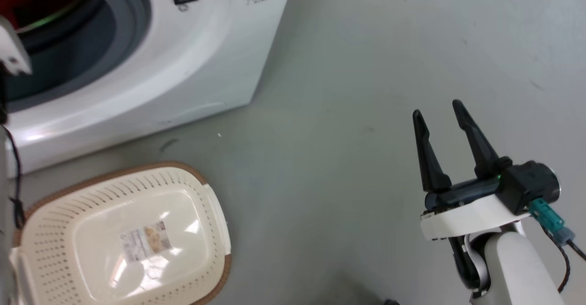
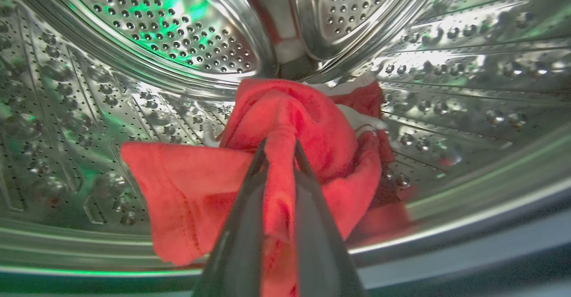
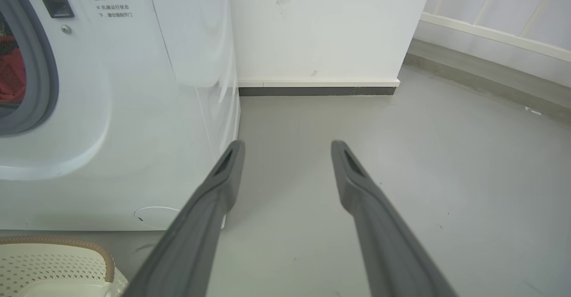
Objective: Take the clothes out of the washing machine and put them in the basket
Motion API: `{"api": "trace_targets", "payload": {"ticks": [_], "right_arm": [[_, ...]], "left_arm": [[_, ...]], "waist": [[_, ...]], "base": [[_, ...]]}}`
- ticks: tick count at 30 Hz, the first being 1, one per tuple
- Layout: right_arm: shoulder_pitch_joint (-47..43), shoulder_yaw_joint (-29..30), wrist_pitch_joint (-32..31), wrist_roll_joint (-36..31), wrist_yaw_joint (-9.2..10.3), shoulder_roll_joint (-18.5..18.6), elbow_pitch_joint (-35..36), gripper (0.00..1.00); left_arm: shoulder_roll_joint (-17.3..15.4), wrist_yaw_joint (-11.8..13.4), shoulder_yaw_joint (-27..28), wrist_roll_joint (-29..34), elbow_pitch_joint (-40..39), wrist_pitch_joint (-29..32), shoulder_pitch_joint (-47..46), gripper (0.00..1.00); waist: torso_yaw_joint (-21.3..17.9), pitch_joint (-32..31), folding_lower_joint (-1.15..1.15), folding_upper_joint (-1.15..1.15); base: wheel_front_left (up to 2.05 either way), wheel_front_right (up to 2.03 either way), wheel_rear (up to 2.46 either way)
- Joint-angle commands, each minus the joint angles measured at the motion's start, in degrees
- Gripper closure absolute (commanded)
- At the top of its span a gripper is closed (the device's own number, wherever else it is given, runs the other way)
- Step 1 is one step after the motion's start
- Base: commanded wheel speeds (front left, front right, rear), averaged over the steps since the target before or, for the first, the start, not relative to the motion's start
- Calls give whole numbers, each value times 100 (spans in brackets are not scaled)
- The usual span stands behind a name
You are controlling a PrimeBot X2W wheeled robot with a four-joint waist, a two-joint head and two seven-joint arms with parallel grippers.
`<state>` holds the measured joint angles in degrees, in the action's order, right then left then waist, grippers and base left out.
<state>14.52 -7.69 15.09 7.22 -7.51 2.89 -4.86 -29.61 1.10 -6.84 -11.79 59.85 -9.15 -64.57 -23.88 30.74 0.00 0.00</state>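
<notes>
1. The large white front-loading washing machine point(image 1: 197, 67) stands at the upper left of the head view. Its round grey-rimmed porthole point(image 1: 132, 16) is open.
2. The small cream-white perforated plastic basket with a brown rim point(image 1: 114, 172) sits on the floor just in front of the washer's lower edge. A paper label point(image 1: 144, 241) shows on its bottom.
3. The plain grey floor point(image 1: 366, 67) spreads wide to the right of the washer and the basket.
4. The right gripper point(image 1: 437, 109) hovers over that floor, well apart from both, with its two long dark fingers spread and nothing between them.
5. The right wrist view adds a white wall with a dark skirting strip point(image 3: 321, 91) behind the washer's corner, and a sliver of red inside the porthole.
6. The left wrist view looks inside the shiny perforated steel drum point(image 2: 178, 34).
7. The left gripper point(image 2: 280, 147) is clamped on a raised fold of the soft bright red fabric clothes point(image 2: 312, 123).
8. The clothes lie bunched low in the drum, near its front lip. One flap spreads to the left and shows stitched seams. A whitish strip point(image 2: 357, 118) peeks out on the right side.
</notes>
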Motion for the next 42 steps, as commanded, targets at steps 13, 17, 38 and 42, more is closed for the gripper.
{"api": "trace_targets", "payload": {"ticks": [13, 17, 38, 42], "right_arm": [[-612, 51, 11, -358, 5, -4, -296, 0], [-745, 58, 11, -377, 4, -4, -302, 0], [-1395, 234, -394, -477, 5, -4, -65, 0], [-1490, 237, -440, -460, 5, -5, -19, 0]], "left_arm": [[675, -313, 143, -393, 2, -612, 1266, 100], [846, -309, 229, -378, -640, -616, 1718, 100], [1704, -133, 103, -262, -4145, -490, 4143, 100], [1749, 19, 17, -250, -5044, -204, 4808, 100]], "waist": [[770, -1879, 0, 0], [922, -2195, 0, 0], [1724, -3034, 0, 0], [1805, -3124, 0, 0]], "base": [[0, 0, 0], [0, 0, 0], [0, 0, 0], [0, 0, 0]]}}
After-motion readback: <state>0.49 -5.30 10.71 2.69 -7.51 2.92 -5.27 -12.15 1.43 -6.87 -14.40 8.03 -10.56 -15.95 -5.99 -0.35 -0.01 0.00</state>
